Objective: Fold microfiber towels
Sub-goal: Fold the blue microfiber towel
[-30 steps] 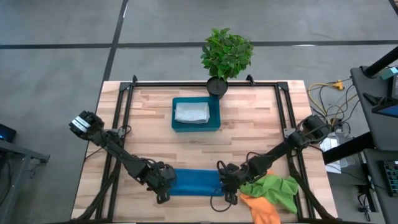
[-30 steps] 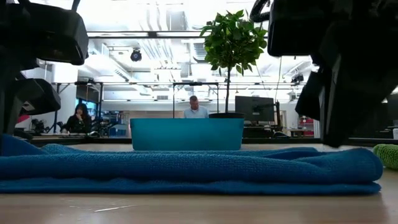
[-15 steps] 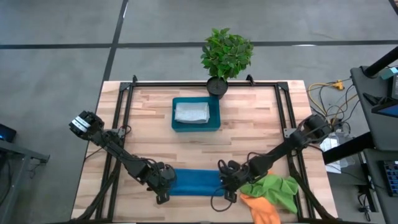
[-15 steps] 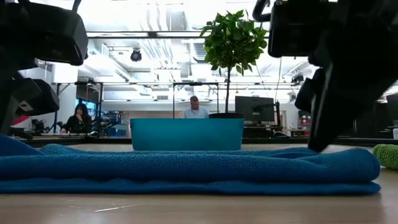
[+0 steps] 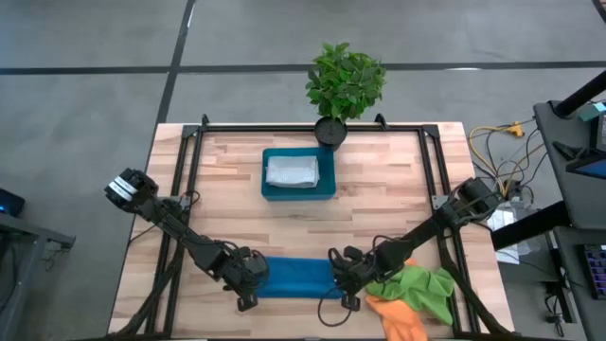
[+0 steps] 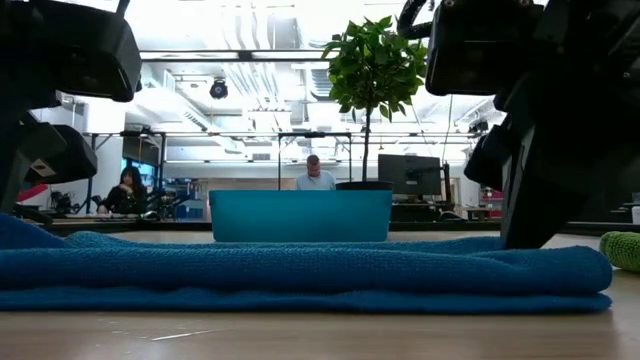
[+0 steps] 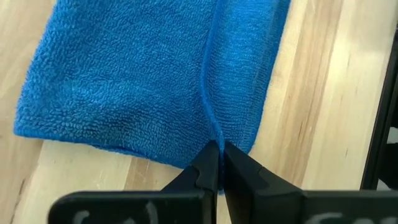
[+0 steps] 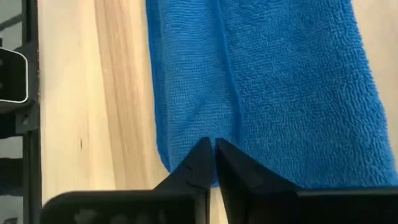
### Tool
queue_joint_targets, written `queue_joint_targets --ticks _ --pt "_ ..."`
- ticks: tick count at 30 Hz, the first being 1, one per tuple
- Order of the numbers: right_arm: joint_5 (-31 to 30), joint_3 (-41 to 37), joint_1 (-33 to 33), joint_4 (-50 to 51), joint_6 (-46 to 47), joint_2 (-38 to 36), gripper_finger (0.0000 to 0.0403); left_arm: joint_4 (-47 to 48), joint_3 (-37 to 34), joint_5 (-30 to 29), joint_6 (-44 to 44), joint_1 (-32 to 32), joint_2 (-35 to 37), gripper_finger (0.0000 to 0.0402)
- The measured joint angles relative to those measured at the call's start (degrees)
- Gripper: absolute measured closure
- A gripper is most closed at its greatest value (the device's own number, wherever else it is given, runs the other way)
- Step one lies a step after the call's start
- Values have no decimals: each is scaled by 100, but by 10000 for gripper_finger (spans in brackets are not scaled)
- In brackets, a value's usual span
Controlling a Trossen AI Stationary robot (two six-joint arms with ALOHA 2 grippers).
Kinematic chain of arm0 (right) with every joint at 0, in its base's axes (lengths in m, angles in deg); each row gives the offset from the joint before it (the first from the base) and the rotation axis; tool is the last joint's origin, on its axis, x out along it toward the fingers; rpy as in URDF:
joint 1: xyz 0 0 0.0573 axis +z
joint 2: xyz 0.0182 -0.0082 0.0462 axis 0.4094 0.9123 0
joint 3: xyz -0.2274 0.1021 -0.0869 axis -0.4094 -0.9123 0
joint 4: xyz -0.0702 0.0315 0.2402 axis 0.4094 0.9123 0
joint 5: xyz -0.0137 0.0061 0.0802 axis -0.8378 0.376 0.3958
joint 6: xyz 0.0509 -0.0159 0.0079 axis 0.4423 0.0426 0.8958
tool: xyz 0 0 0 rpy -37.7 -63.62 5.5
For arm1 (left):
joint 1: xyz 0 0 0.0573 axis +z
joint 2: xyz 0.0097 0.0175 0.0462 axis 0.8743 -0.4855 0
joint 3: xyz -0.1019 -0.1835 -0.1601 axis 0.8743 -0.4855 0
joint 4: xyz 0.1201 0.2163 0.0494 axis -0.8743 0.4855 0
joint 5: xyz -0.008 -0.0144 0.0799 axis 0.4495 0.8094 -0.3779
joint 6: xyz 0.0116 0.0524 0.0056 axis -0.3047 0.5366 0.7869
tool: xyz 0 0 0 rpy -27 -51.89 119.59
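The left hand (image 5: 248, 280) sits low on the tabletop (image 5: 379, 189) at the left end of the blue towel (image 5: 295, 278). Its two fingers are pressed together and pinch the towel's edge. The blue towel lies folded in a long flat strip near the front edge of the tabletop, between the two hands. Farther back, the grey-white towel (image 5: 292, 170) lies folded inside the blue tray (image 5: 298, 192), with a potted plant (image 5: 345, 83) behind it. The right hand (image 5: 345, 281) is at the right end of the blue towel, fingers pressed together on its edge. Just beside it, the green towel (image 5: 426, 289) and orange towel (image 5: 398, 318) lie in a crumpled heap.
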Motion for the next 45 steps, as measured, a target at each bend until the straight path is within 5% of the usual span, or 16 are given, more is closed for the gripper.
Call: queue_joint_targets --ticks 13,23,27,32,40,45 --pt "-46 76 28 170 -226 -50 385 180 0 -44 132 14 173 401" --pt "-361 50 12 -62 -549 49 253 177 -2 -44 175 41 184 402" --pt "-363 170 14 -22 -920 291 230 174 -4 -46 175 50 184 402" --pt "-451 537 14 389 -993 525 258 168 -4 -46 177 48 184 402" --pt "-900 968 40 960 -1309 518 383 174 -9 -46 175 48 184 402" --pt "-946 1034 40 1099 -1327 392 389 197 -9 -46 175 50 184 402"
